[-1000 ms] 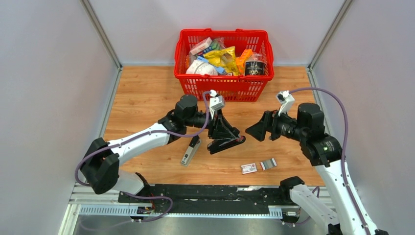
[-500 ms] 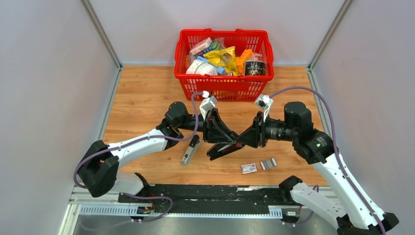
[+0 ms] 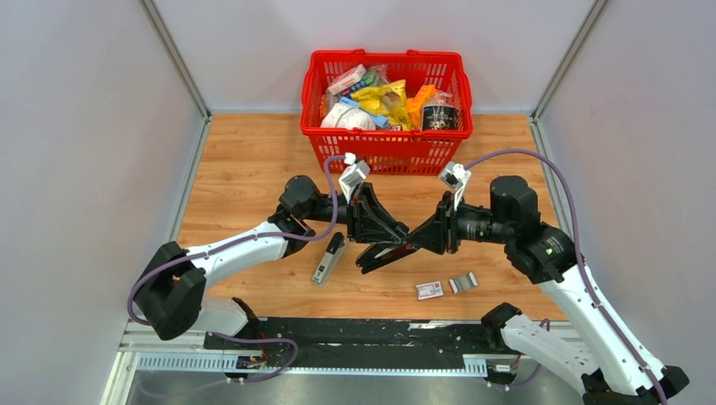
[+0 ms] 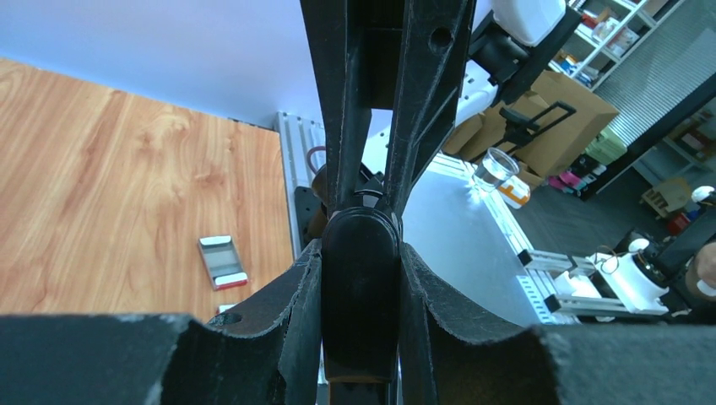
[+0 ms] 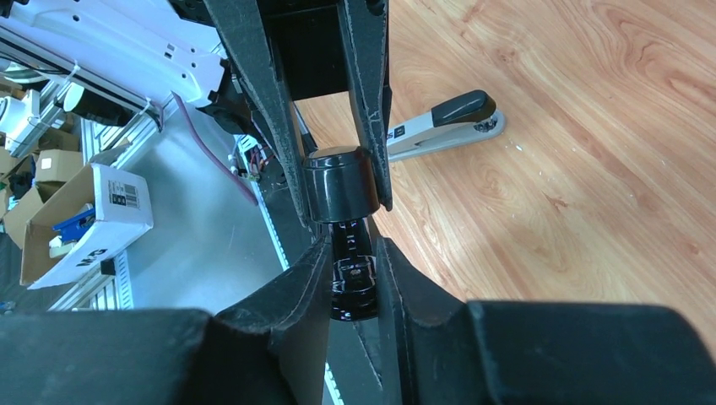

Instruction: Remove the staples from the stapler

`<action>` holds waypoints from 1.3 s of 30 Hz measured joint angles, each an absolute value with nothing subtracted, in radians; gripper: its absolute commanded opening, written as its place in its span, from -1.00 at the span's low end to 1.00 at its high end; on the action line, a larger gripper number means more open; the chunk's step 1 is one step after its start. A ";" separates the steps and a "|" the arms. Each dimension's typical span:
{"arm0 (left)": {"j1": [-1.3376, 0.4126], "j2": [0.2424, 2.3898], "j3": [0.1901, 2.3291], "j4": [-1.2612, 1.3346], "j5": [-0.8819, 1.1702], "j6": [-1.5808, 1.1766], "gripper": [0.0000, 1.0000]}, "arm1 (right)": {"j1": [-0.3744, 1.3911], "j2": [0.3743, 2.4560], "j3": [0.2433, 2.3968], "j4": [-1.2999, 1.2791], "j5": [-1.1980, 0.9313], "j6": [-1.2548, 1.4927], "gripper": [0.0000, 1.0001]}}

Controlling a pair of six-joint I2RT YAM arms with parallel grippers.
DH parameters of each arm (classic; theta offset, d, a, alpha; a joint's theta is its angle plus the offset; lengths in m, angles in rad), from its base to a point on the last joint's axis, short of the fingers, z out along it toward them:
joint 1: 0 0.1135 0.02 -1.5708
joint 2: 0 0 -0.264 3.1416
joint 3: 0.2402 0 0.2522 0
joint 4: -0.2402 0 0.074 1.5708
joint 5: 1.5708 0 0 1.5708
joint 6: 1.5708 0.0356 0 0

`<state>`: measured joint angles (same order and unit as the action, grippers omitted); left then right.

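Note:
A black stapler (image 3: pixel 378 259) hangs tilted above the wooden table, between both arms. My left gripper (image 3: pixel 393 242) is shut on its rounded end (image 4: pixel 361 287), one finger on each side. From the right, my right gripper (image 3: pixel 416 242) is closing on the narrow other end (image 5: pixel 353 283), which sits between its pads. The left wrist view shows my left gripper (image 4: pixel 361 253) and the right wrist view my right gripper (image 5: pixel 353 253), each at the black body. I cannot make out any staples on the stapler.
A second, grey-and-black stapler (image 3: pixel 329 257) (image 5: pixel 447 122) lies on the table left of the held one. A small red-and-white box (image 3: pixel 429 290) and a little grey tray with a red end (image 3: pixel 463 283) (image 4: pixel 224 261) lie near the front edge. A full red basket (image 3: pixel 384 156) stands behind.
My right gripper swung left to the black stapler and is closing on its free end. The left arm drew slightly left, still holding the stapler.

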<state>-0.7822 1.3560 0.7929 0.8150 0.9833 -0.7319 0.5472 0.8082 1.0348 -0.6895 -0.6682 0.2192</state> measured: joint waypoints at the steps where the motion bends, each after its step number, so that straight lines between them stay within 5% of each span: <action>1: -0.778 1.356 0.791 0.828 0.985 -0.742 -1.00 | 0.549 0.808 1.034 -0.687 -0.669 0.219 -0.46; 19: -0.752 1.435 0.772 1.130 1.002 -0.972 -1.00 | 0.580 0.774 0.947 -0.539 -0.690 0.249 -0.50; 39: -0.757 1.395 0.714 1.177 0.903 -0.973 -1.00 | 0.647 0.781 0.862 -0.368 -0.654 0.340 -0.51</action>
<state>-0.7574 1.3949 0.7139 1.1774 0.9031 -0.9730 0.6468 0.7811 0.8623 -0.3676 -0.6540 0.3397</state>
